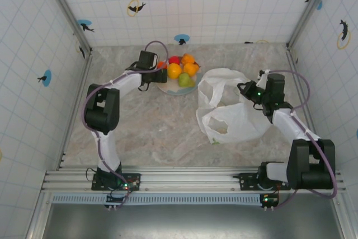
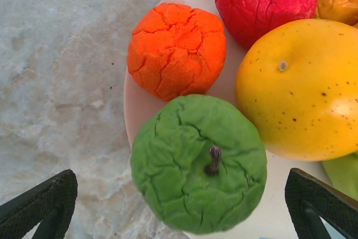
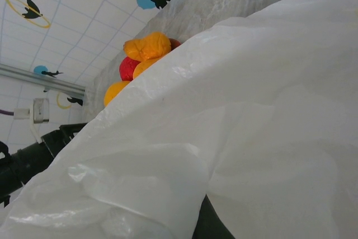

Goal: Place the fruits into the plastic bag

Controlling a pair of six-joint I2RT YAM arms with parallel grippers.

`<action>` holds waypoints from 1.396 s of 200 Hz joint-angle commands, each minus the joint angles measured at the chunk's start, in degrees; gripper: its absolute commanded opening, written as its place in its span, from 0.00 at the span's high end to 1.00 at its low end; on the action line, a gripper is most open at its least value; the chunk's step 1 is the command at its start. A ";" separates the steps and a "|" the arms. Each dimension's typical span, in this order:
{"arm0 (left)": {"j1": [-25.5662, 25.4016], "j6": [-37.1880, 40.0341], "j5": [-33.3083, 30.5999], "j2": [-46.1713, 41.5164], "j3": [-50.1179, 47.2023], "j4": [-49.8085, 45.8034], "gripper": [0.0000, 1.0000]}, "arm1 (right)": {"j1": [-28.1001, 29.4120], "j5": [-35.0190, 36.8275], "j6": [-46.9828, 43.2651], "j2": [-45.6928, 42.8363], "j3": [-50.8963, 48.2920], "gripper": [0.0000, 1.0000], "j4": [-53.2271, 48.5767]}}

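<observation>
The top camera sits high above and behind the near edge, looking down and forward over the whole table point(image 1: 162, 127), far enough back to take in the tiled walls point(image 1: 168, 4). The left wrist camera hangs very close, staring almost straight down at the plate point(image 2: 140, 110) and the fruits point(image 2: 196, 188). The right wrist camera is low, right up against the plastic bag point(image 3: 251, 127), looking across toward those walls. All three catch the fruits; top and right wrist share the bag.
</observation>
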 commanded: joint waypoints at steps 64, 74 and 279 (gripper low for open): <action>0.13 3.83 2.51 7.31 8.10 -6.85 0.09 | 0.15 -1.60 0.44 0.34 1.56 1.00 3.02; 0.13 3.79 2.80 7.73 8.55 -6.94 0.12 | 0.16 -1.51 0.38 0.17 1.56 1.00 2.92; -4.82 -10.87 18.44 -33.93 -33.04 10.93 0.48 | 0.17 -0.71 0.36 -1.16 1.82 1.00 0.91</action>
